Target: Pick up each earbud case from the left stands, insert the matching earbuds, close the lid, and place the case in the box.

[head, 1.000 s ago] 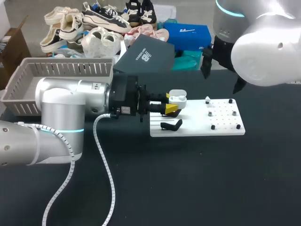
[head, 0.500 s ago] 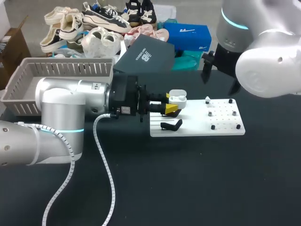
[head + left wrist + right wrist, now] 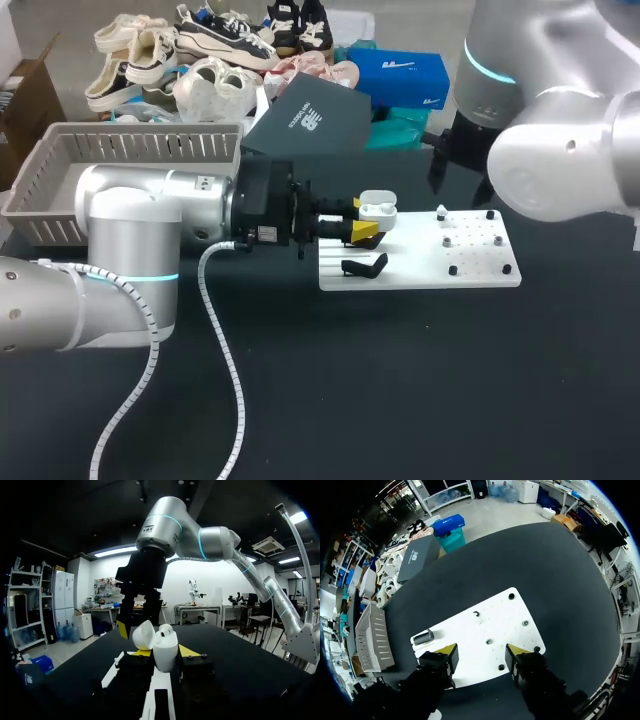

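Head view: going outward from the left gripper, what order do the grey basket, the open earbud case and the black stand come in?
1. earbud case, held between the fingers of the left gripper.
2. black stand, close beside it on the white board.
3. grey basket, far left, behind the arm.

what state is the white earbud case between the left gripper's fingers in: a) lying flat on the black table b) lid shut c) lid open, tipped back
C: in the left gripper, the white earbud case stands upright with its lid swung back to one side.
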`<state>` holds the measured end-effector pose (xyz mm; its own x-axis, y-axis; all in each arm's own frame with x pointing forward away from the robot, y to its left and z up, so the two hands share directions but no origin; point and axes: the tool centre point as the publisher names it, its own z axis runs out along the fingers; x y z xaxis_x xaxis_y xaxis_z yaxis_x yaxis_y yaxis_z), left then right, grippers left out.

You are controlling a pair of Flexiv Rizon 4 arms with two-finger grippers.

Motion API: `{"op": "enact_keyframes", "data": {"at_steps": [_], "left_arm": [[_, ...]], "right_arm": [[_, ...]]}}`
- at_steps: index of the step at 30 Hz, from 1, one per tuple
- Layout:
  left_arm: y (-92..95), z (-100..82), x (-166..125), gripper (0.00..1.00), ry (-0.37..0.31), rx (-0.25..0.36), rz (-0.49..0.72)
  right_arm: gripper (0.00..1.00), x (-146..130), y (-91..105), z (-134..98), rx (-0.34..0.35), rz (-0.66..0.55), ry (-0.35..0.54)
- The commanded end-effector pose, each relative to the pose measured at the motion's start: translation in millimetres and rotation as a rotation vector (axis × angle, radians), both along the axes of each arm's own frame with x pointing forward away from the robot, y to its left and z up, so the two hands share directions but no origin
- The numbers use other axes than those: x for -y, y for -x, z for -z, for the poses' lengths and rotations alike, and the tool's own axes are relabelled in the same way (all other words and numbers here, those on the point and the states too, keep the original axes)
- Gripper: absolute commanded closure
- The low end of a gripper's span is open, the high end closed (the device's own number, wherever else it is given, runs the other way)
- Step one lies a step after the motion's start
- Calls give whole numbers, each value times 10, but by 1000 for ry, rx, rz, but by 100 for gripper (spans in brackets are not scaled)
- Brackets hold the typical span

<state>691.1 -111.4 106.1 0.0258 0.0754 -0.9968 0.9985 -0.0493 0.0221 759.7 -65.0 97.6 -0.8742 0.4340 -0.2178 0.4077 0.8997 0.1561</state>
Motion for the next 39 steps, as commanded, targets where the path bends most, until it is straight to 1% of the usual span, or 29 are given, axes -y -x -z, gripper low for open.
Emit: {"op": "enact_keyframes", "data": {"at_steps": [1, 4, 8, 19, 26, 30, 33, 39], "left_arm": [[-2, -1, -2, 100, 0, 1, 0], [-2, -1, -2, 100, 0, 1, 0], [-2, -1, -2, 100, 0, 1, 0], [-2, -1, -2, 100, 0, 1, 0], [-2, -1, -2, 100, 0, 1, 0], [-2, -1, -2, 100, 0, 1, 0], [-2, -1, -2, 100, 0, 1, 0], [-2, -1, -2, 100, 0, 1, 0]], "right_arm": [[42, 8, -35, 99, 14, -12, 5], [47, 19, -62, 183, 15, -38, 20], [50, 1, -97, 276, 7, -57, 33], [52, -128, -175, 481, -9, -86, 64], [53, -127, -291, 578, -24, -58, 72], [57, -119, -359, 627, -29, -37, 76], [57, -132, -380, 644, -31, -32, 77], [61, -137, -418, 694, -36, -14, 75]]}}
